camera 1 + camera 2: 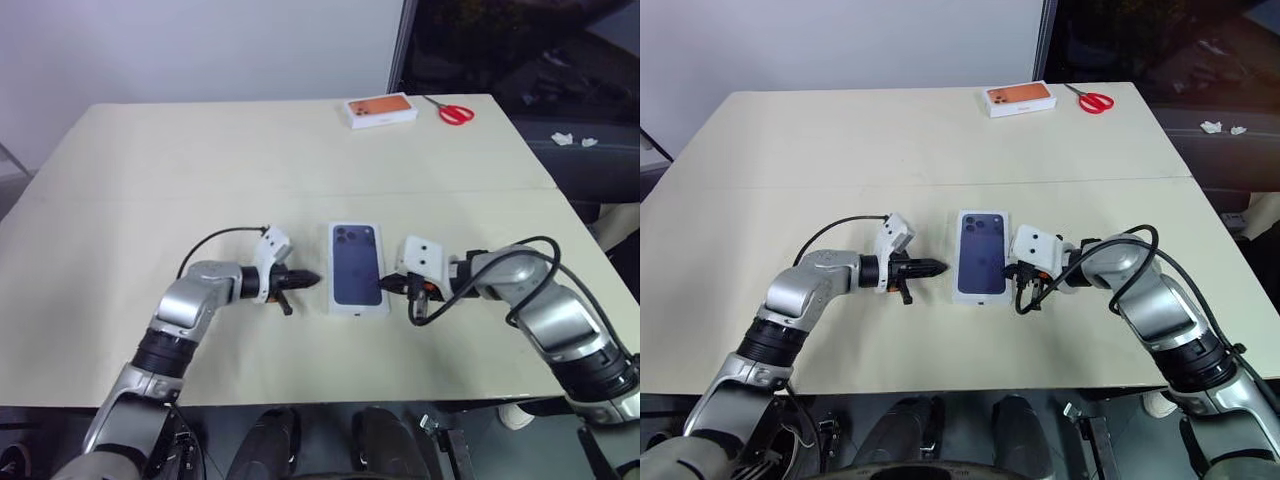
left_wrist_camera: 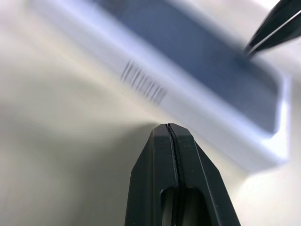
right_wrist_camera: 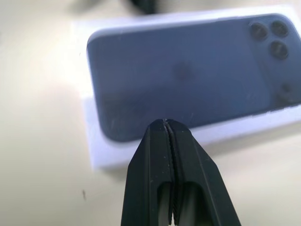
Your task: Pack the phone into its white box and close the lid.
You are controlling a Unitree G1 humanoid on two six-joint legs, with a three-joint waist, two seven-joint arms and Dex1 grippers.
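Observation:
The white box [image 1: 358, 310] lies in the middle of the table with the lid [image 1: 357, 266] sitting on it, its dark phone picture facing up. The phone itself is hidden. My left gripper [image 1: 312, 279] is shut and empty, its tip a short gap from the box's left side. A printed barcode on that side wall [image 2: 188, 101] faces the left gripper [image 2: 168, 126]. My right gripper [image 1: 386, 285] is shut and empty too, with its tip at the right edge of the lid [image 3: 188, 80]. I cannot tell whether the right gripper [image 3: 164, 121] touches it.
An orange-topped white box [image 1: 380, 110] and red scissors [image 1: 455, 112] lie at the table's far edge. The beige table [image 1: 200, 180] has a seam running across its middle. Dark furniture stands beyond the right edge.

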